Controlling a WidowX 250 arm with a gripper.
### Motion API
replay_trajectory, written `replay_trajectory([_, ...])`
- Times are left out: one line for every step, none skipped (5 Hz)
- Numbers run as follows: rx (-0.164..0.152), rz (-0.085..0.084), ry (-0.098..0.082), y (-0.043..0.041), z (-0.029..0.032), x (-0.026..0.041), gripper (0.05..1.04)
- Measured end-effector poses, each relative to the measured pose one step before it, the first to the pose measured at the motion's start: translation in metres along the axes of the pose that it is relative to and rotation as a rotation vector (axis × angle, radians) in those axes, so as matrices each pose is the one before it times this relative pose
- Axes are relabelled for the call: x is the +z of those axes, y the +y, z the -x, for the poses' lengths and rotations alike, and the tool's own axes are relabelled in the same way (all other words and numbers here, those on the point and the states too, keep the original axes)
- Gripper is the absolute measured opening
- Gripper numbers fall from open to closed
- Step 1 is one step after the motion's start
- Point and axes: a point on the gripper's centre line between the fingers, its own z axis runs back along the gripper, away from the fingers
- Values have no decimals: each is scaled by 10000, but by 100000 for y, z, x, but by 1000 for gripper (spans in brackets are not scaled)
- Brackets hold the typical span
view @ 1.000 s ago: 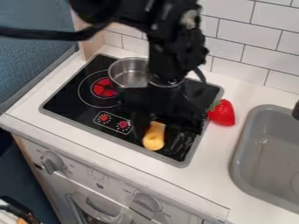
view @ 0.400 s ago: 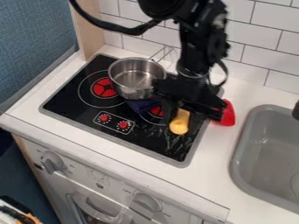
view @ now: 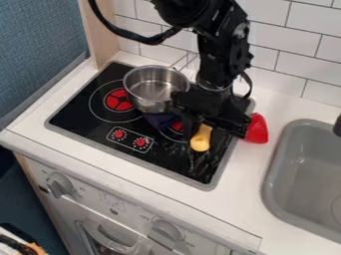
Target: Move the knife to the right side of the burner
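Holding the smooth yellow knife (view: 200,139) in your closed black gripper (view: 202,130), you should lower it softly, near the right edge of the glossy black cooktop (view: 80,117), before releasing.

I can't read any words or numbers from here. Tiny white marks ring the red dials (view: 140,142) on the stove top (view: 81,115), near the gripper (view: 203,135), too small for me.

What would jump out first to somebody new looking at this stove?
Probably the black arm hanging over the stove, with a bright yellow piece at its gripper. Next, the red strawberry at the stove's right edge, then the metal pot left of the arm.
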Motion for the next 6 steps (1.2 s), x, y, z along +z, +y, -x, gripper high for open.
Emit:
replay_trajectory([-36,-167,247,462,248,-853,504])
replay_trajectory([-106,281,197,985,150,-174,578])
replay_trajectory([-58,6,162,621,351,-214,879])
replay_trajectory([-1,103,-94,380,597,857,1010])
replay_trajectory([371,152,-466,708,152,2463,1005])
replay_trajectory([724,114,-103,653,-118,2569,1001])
